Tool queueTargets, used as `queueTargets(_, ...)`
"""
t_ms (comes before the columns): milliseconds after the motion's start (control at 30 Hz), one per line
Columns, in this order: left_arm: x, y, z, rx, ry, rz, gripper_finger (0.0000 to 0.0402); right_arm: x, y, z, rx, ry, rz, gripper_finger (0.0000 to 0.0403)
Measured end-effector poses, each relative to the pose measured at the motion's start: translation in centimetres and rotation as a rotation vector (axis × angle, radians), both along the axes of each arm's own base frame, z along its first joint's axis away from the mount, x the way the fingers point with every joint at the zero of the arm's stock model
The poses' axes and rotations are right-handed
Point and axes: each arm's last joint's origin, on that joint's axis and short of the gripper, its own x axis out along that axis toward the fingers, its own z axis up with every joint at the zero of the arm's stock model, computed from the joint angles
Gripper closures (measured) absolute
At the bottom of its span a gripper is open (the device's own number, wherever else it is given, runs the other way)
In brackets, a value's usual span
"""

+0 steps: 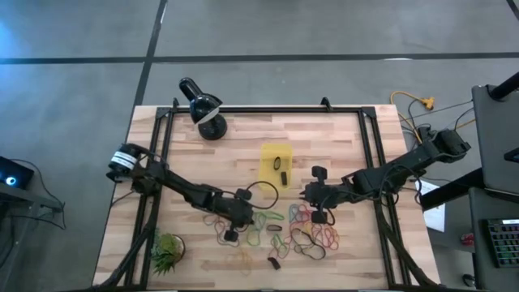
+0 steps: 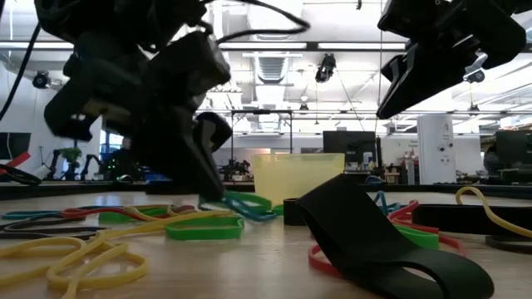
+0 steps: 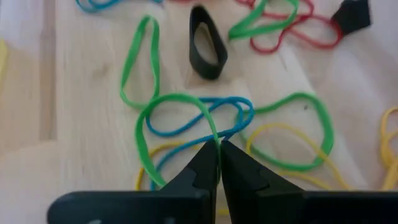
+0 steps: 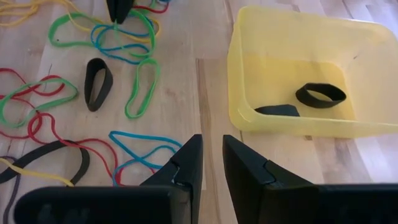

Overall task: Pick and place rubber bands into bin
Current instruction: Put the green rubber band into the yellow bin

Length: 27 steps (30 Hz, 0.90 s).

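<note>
1. left gripper [image 3: 218,163] down on the light wooden table [image 1: 340,138], left part of the scatter of thin coloured rubber bands [image 1: 284,231]; fingers pinched tight together on the thin green rubber band loop [image 3: 149,118], nipped at its near edge.
2. a thin blue rubber band [image 3: 186,127] and a thin yellow rubber band [image 3: 283,129] cross right at the pinch; cannot tell if either is caught too. best to raise slowly and straight up, watch for strands dragging along.
3. grip looks thin, so keep the squeeze and avoid jerks; a stretched band could snap out.
4. small bright yellow plastic bin [image 4: 298,74] sits just beyond the scatter near table centre, two black bands [image 4: 320,94] already inside. carry the loop high enough to clear its rim, release above the middle.
5. right gripper [image 4: 212,163] hovers at the scatter's right part, near the bin, fingers slightly apart, holding nothing; keep the carry path clear of it.
</note>
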Motion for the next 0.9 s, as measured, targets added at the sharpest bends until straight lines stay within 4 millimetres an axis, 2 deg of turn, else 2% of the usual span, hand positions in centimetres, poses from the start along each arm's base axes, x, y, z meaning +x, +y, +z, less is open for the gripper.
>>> queueTargets(367,-0.3,0.1,3.3,-0.004,-0.114,-0.016,0.0398,-0.1,0.0,-0.2,0.001,0.003,-0.002,0.0346)
queueTargets(500,-0.5,0.5,4.4,0.058,-0.166,0.035,0.0398,-0.2,-0.1,-0.4,0.0,0.006,-0.003,0.0346)
queueTargets(900,0.2,2.4,8.0,0.502,-0.434,0.274,0.0398,0.0,0.0,-0.4,-0.002,-0.034,0.004,0.0346)
